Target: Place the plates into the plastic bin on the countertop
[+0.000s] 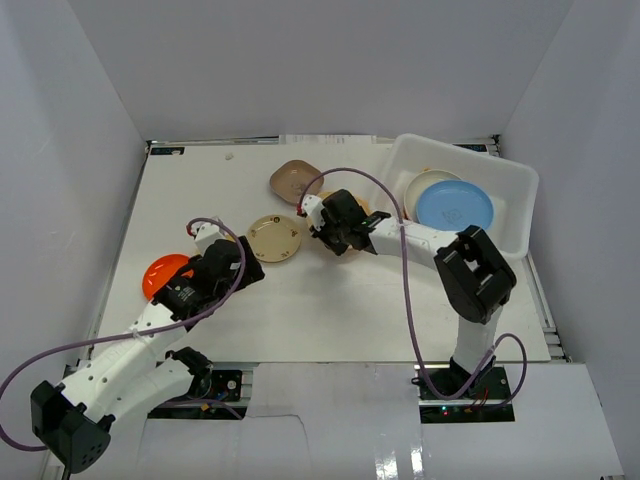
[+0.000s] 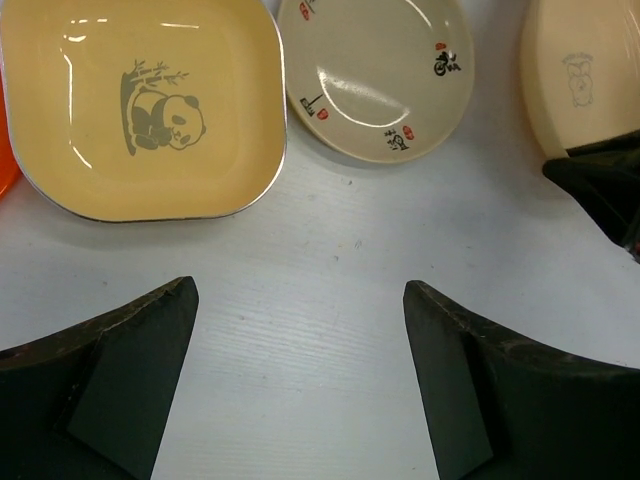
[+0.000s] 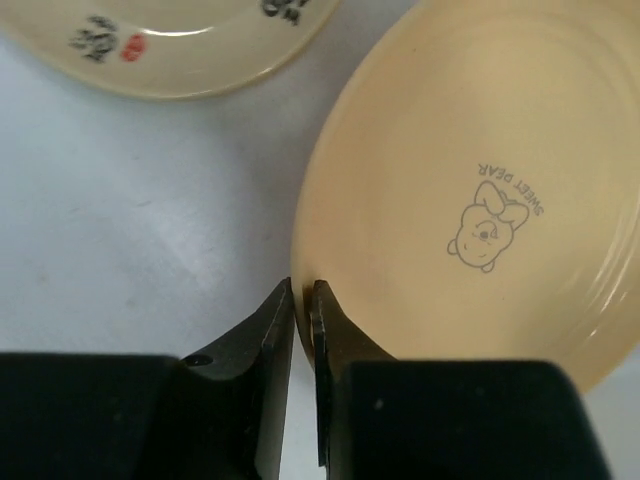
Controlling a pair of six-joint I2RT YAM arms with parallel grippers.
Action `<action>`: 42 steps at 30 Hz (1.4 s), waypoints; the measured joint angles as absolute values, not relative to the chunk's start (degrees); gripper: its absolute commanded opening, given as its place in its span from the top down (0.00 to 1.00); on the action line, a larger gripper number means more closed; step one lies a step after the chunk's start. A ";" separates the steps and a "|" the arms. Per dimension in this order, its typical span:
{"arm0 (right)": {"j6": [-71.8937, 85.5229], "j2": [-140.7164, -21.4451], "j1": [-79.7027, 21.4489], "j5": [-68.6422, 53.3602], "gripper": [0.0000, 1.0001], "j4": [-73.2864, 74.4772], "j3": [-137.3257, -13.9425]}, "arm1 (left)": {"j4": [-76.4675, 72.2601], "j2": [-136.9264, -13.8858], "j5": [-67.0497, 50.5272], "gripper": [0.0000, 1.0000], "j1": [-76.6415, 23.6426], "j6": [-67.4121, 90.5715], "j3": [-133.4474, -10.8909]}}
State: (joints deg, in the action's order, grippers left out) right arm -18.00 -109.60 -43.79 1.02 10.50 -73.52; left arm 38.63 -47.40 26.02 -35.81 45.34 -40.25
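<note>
My right gripper (image 1: 335, 228) (image 3: 303, 285) is shut on the near rim of a pale yellow round plate with a bear print (image 3: 470, 190), left of the plastic bin (image 1: 515, 185). In the top view my gripper mostly hides this plate. The bin holds a blue plate (image 1: 453, 206) and a cream plate (image 1: 424, 181). My left gripper (image 1: 238, 262) (image 2: 300, 290) is open and empty over bare countertop (image 2: 320, 330). Ahead of it lie a square yellow panda plate (image 2: 140, 110) and a round cream plate (image 2: 375, 75) (image 1: 274, 238). The bear plate (image 2: 580, 75) also shows at the right of the left wrist view.
A tan square plate (image 1: 293, 181) lies at the back centre. An orange plate (image 1: 163, 272) lies at the left, partly under my left arm. White walls close in the countertop (image 1: 330, 300) on three sides.
</note>
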 measured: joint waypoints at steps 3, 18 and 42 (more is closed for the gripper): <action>-16.12 -102.74 -44.21 -1.52 0.90 9.91 -69.12 | 38.63 -48.34 26.24 0.05 -35.77 46.63 -40.03; -4.45 -79.00 -43.92 -11.90 0.92 1.83 -71.55 | 36.34 -48.03 25.76 0.07 -35.75 44.84 -45.58; 1.78 -90.91 -13.85 10.24 0.25 13.39 -66.89 | 23.27 -76.90 11.84 0.07 -32.91 37.60 -62.46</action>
